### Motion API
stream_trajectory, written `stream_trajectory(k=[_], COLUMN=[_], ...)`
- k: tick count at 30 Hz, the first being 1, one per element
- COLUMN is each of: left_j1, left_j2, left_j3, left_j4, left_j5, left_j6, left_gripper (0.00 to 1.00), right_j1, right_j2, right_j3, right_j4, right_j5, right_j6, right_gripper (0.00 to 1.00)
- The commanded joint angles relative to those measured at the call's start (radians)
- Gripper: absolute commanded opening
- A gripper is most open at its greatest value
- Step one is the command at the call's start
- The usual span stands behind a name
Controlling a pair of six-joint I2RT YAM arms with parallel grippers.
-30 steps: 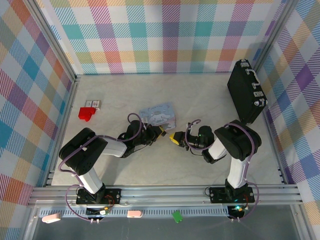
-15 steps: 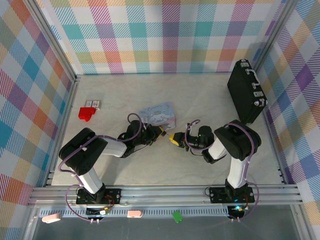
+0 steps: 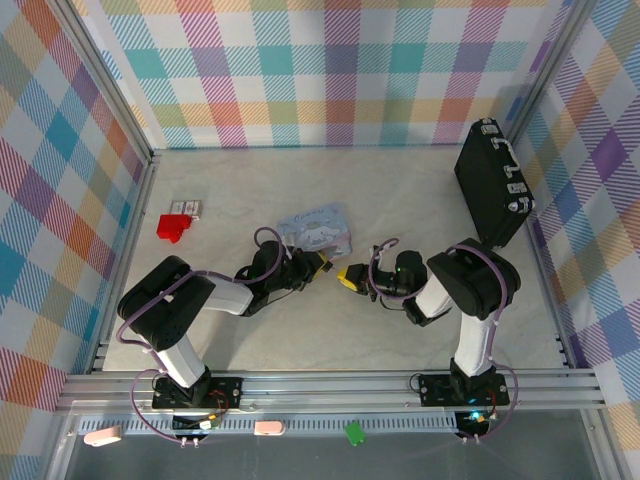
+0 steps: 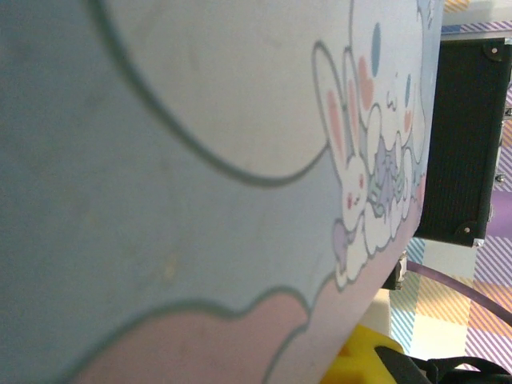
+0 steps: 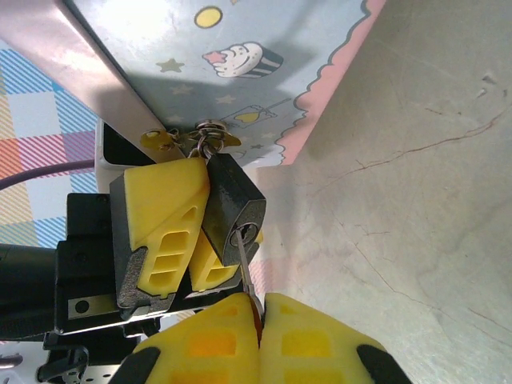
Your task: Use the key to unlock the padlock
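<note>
Pale tabletop (image 5: 416, 200), close work: my right pincer (image 5: 258, 316) pinches the thin key (image 5: 244, 264), tip at the keyhole of the padlock (image 5: 234, 210) my left pincer (image 3: 320, 266) clamps beside the blue tin (image 5: 264, 72); a crooked twist could bend the blade or slip it out.

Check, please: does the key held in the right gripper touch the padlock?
Touching. The right wrist view shows the thin key, pinched in the right gripper, with its tip in the keyhole of the padlock; no gap shows there.
</note>
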Motion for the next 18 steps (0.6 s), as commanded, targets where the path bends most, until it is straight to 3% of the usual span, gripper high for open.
stream_trajectory(k=[1, 18], left_j1=[0.008, 0.008], left_j2=[-0.029, -0.036], left_j3=[-0.012, -0.005], left_j4=[0.045, 0.046], left_j5=[0.032, 0.042], left_j6=[-0.049, -0.053], left_gripper=[0.00, 0.00], right_j1=[0.002, 0.014], right_j2=[0.026, 0.032], right_j3=[0.020, 0.048], right_j4=[0.051, 0.051], right_j5=[-0.017, -0.024], right_j6=[-0.012, -0.004], right_gripper=[0.00, 0.00])
